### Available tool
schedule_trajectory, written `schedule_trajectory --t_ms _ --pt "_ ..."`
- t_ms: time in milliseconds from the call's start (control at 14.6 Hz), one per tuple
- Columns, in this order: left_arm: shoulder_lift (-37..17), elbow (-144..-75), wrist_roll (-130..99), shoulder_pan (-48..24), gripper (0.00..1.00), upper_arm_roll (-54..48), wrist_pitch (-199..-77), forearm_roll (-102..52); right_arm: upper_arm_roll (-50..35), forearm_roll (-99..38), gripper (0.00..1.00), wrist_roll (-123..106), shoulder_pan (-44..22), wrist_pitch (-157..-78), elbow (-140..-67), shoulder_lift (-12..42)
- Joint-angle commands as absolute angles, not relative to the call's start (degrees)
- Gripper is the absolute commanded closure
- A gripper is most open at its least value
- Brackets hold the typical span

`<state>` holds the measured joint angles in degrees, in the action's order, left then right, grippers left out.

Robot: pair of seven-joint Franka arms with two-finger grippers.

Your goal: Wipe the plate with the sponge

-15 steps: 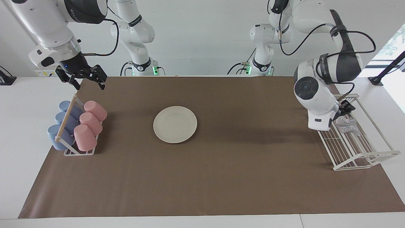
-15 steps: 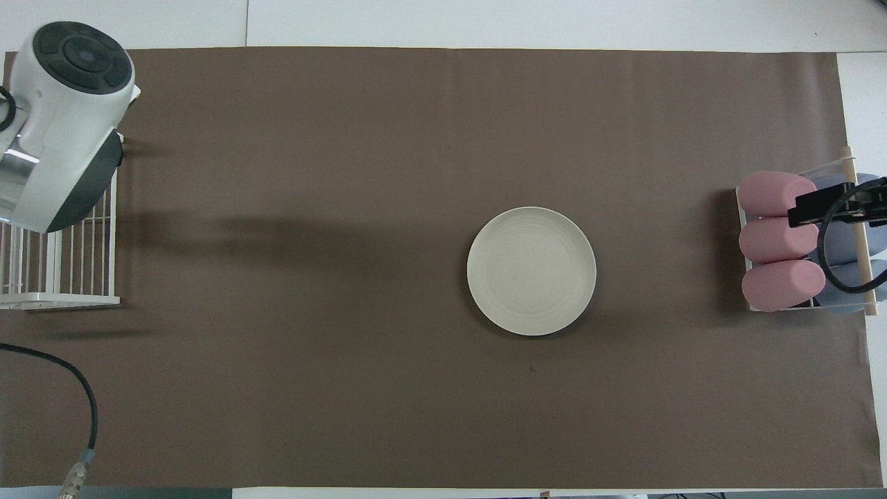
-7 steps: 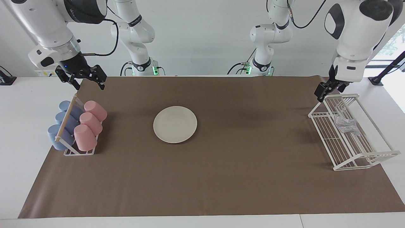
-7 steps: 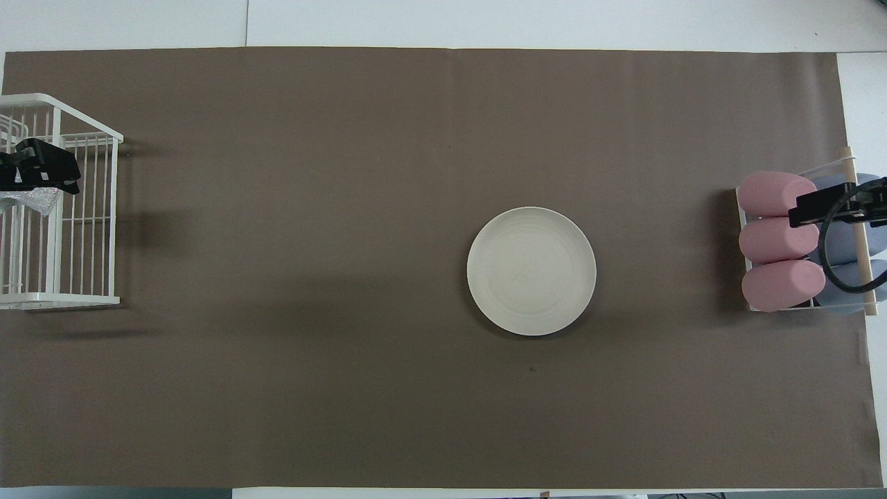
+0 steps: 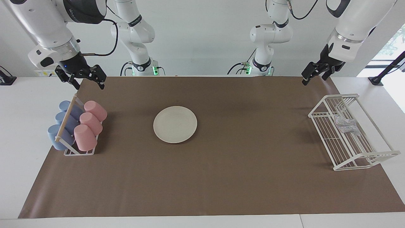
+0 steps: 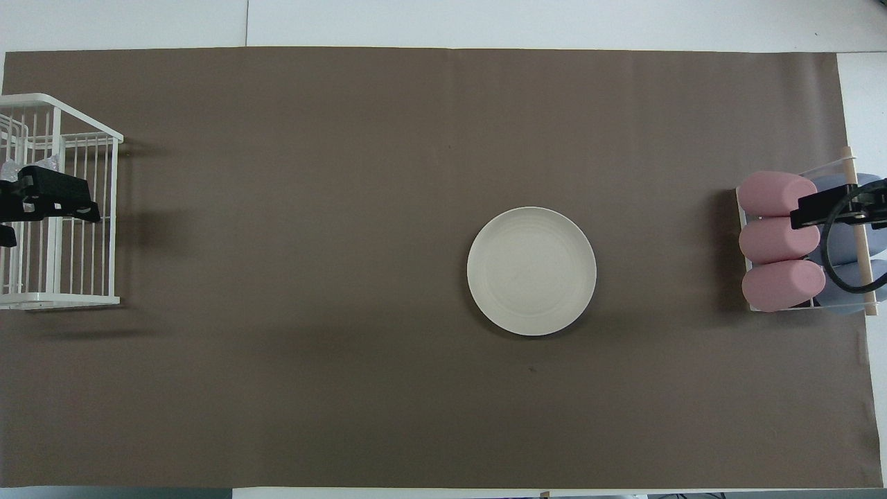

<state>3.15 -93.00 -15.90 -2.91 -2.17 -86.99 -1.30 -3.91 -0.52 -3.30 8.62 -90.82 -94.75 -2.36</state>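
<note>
I see the sponge (image 5: 346, 124) lying in the white wire rack (image 5: 373, 158) at the left arm's end of the bench, while the plate (image 5: 175, 124) sits well apart from it on the brown mat (image 5: 221, 177), nearer the right arm's end. My left gripper (image 5: 314, 74) hangs with jaws wide and empty above the mat's edge beside the rack, so the sponge lies below it and farther from the robots; this is plainly the nearer arm. My right gripper (image 5: 84, 79) waits, jaws wide and empty, above the cup rack (image 5: 74, 139).

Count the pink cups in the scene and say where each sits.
3, in a row in the cup rack at the right arm's end: one nearest the robots, one in the middle, one farthest. None seems hidden.
</note>
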Motion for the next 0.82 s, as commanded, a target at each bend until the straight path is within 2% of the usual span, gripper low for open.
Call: schedule_trajectory --t_ms 0,274,753 --pt "4.04 -95.36 -15.20 -4.31 0.00 -1.41 -87.01 -2.02 -4.31 0.18 0.00 -2.55 8.79 -90.18 -94.39 -2.02" --pt "0.80 -90.28 -15.21 -4.66 0.00 -1.49 -84.65 -1.32 -4.48 0.00 0.00 -2.64 8.35 -90.44 -94.22 -2.02" --pt "1.41 -90.97 -15.29 -4.22 0.00 -1.76 -84.90 -1.41 -4.83 -0.35 0.00 -3.96 7.91 -90.70 -94.22 -2.02"
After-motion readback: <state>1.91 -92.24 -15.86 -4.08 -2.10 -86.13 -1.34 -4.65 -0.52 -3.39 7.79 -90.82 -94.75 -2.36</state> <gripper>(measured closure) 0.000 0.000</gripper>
